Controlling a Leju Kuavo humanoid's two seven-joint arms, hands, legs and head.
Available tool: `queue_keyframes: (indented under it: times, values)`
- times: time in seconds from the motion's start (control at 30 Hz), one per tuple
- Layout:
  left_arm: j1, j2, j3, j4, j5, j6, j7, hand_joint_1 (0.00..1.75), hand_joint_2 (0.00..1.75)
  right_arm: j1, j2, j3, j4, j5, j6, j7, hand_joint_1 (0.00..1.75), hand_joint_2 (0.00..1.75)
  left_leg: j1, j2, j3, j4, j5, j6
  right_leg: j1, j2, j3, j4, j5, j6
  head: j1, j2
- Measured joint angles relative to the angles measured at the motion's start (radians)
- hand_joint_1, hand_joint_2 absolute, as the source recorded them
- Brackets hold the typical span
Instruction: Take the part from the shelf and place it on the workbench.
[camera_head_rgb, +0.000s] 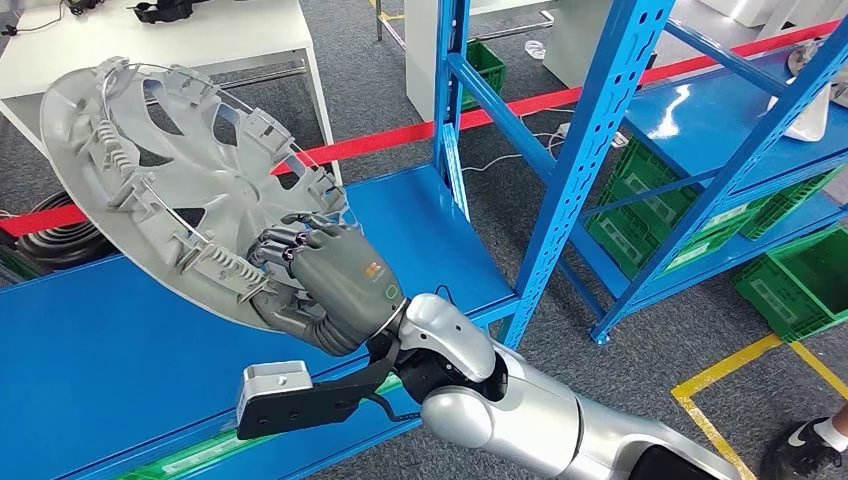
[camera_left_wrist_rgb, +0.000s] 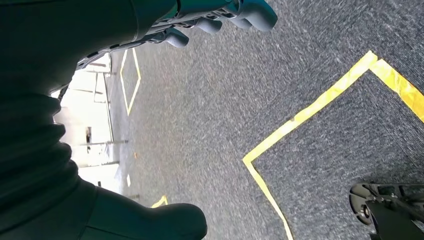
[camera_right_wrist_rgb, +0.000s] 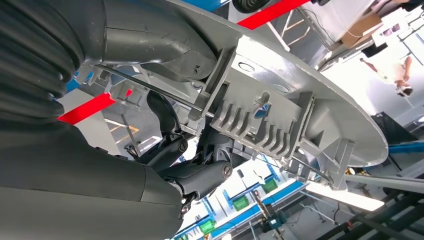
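The part is a round grey wheel cover (camera_head_rgb: 170, 170), held tilted in the air with its ribbed back side toward me, above the blue shelf board (camera_head_rgb: 110, 370). My right hand (camera_head_rgb: 335, 275) grips its lower rim, fingers hooked over the edge. In the right wrist view the cover's rim and clips (camera_right_wrist_rgb: 280, 110) lie against the thumb (camera_right_wrist_rgb: 155, 45) of the right hand. My left hand (camera_left_wrist_rgb: 65, 120) hangs over grey carpet, its fingers (camera_left_wrist_rgb: 220, 20) apart and nothing in it.
Blue shelf uprights (camera_head_rgb: 590, 150) stand close to the right of the cover, with green crates (camera_head_rgb: 800, 280) on the low levels. A red tape line (camera_head_rgb: 420, 135) is strung above the floor. A white table (camera_head_rgb: 170, 40) is behind. A person's shoe (camera_head_rgb: 800, 450) is at the lower right.
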Motion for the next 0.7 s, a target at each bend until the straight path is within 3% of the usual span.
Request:
queue_keyframes:
  times: [0.23, 0.37, 0.43, 0.5, 0.53, 0.57, 0.6, 0.7]
  values:
    - [0.003, 0.000, 0.024, 0.000, 0.010, 0.000, -0.003, 0.00, 1.75, -0.001, 0.000, 0.000, 0.000, -0.013, 0.018, 0.000, 1.75, 1.75, -0.005, 0.000, -0.006, 0.010, -0.005, 0.009, -0.005, 0.000, 0.000, -0.001, 0.001, 0.010, 0.000, 0.000]
    - [0.004, 0.001, 0.031, 0.000, 0.010, 0.000, -0.005, 0.00, 1.75, -0.002, 0.000, -0.001, 0.001, -0.020, 0.028, 0.000, 1.75, 1.75, -0.005, 0.000, -0.007, 0.008, 0.003, 0.025, -0.008, -0.001, 0.000, 0.001, -0.001, 0.024, 0.000, 0.000]
    - [0.004, 0.001, 0.031, 0.000, 0.010, 0.001, -0.006, 0.00, 1.75, -0.004, 0.000, -0.002, 0.001, -0.024, 0.032, 0.001, 1.75, 1.75, -0.002, 0.003, -0.008, -0.001, 0.016, 0.037, -0.006, -0.001, -0.025, 0.063, -0.051, 0.023, 0.003, 0.000]
    - [0.004, 0.001, 0.032, 0.000, 0.010, 0.001, -0.005, 0.00, 1.75, -0.006, 0.000, -0.002, 0.003, -0.027, 0.035, 0.002, 1.75, 1.75, -0.005, 0.006, -0.016, 0.001, 0.020, 0.043, 0.000, -0.001, -0.079, 0.200, -0.131, 0.017, 0.005, 0.000]
    - [0.004, 0.000, 0.032, 0.000, 0.010, 0.000, -0.004, 0.00, 1.75, -0.005, -0.001, -0.002, 0.004, -0.028, 0.037, 0.004, 1.75, 1.75, -0.008, 0.006, -0.022, 0.004, 0.021, 0.044, 0.004, -0.001, -0.102, 0.263, -0.158, 0.014, 0.006, 0.000]
    - [0.004, 0.000, 0.032, 0.000, 0.010, 0.000, -0.002, 0.00, 1.75, -0.005, -0.001, -0.002, 0.006, -0.028, 0.039, 0.005, 1.75, 1.75, -0.010, 0.007, -0.028, 0.009, 0.022, 0.044, 0.007, -0.001, -0.111, 0.297, -0.166, 0.010, 0.006, 0.000]
    - [0.004, 0.000, 0.032, 0.000, 0.010, -0.001, -0.001, 0.00, 1.75, -0.005, -0.001, -0.002, 0.007, -0.029, 0.042, 0.007, 1.75, 1.75, -0.012, 0.006, -0.035, 0.015, 0.023, 0.044, 0.010, -0.001, -0.100, 0.291, -0.157, 0.005, 0.006, 0.000]
    - [0.004, -0.001, 0.032, 0.000, 0.009, -0.003, 0.002, 0.00, 1.75, -0.007, -0.001, -0.002, 0.008, -0.030, 0.049, 0.011, 1.75, 1.75, -0.013, 0.003, -0.053, 0.031, 0.027, 0.036, 0.020, 0.000, 0.015, 0.112, -0.097, -0.016, 0.006, 0.000]
